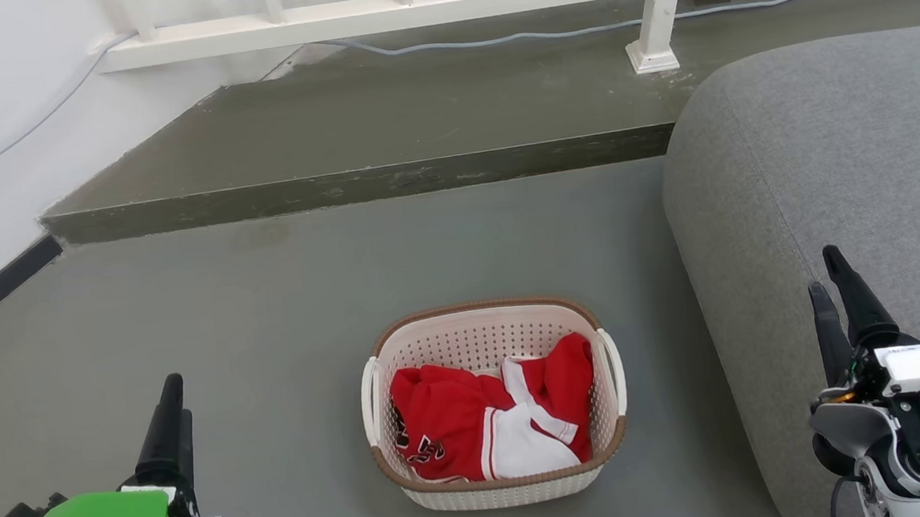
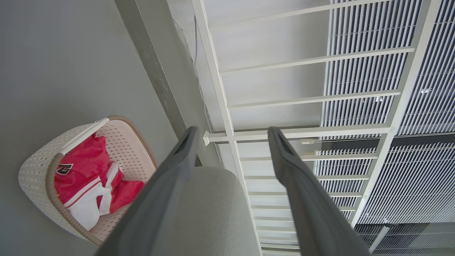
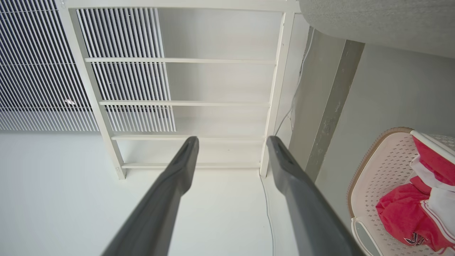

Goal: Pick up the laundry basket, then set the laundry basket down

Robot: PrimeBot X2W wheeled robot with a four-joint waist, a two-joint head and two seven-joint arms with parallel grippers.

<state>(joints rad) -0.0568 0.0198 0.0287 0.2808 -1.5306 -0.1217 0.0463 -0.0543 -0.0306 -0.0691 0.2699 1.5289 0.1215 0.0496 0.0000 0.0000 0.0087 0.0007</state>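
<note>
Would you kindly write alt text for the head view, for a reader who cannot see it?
A cream laundry basket holding red and white clothing sits on the grey floor, between the robot's open left gripper and open right gripper; a grey sofa stands at right.

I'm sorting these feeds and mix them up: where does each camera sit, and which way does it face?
Head view: on the head, facing forward and down at the laundry basket; left gripper and right gripper at lower corners.
Left wrist view: on the left wrist, along its open fingers toward the railing.
Right wrist view: right wrist, along its open fingers, same railing.
All share that basket.
</note>
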